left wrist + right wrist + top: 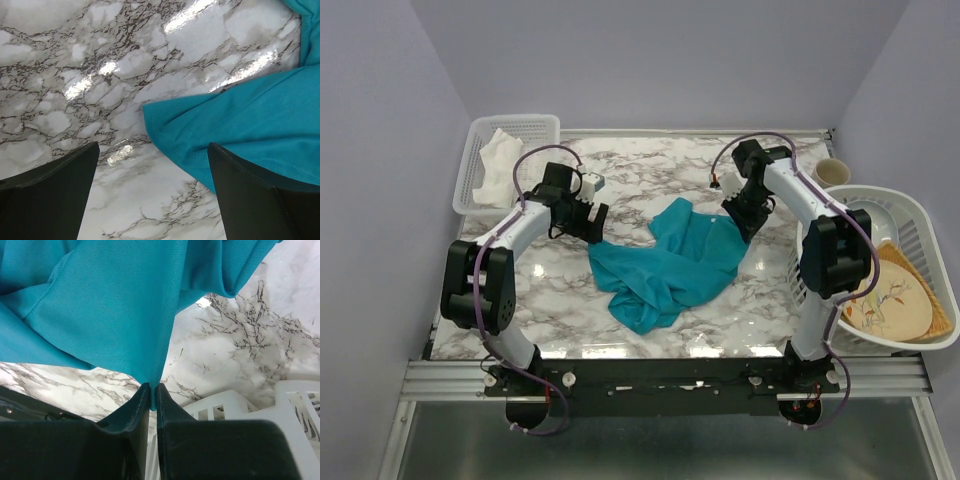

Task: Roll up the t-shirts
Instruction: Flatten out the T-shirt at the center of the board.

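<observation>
A teal-blue t-shirt [665,265] lies crumpled in the middle of the marble table. My right gripper [740,222] is shut on its right edge, and the right wrist view shows the t-shirt [110,315] stretching up from the pinch between my right gripper [153,389] jaws. My left gripper [595,225] hovers open just off the shirt's left side. In the left wrist view my left gripper [152,155] has its jaws wide apart over bare marble, with a corner of the t-shirt [235,125] reaching in beside the right finger [260,195].
A white basket [478,170] holding a white cloth [498,158] sits at the back left. At the right stands a white dish rack [920,225] with a patterned plate [895,300], and a cup [831,172] behind it. The rack [235,405] shows close behind my right fingers.
</observation>
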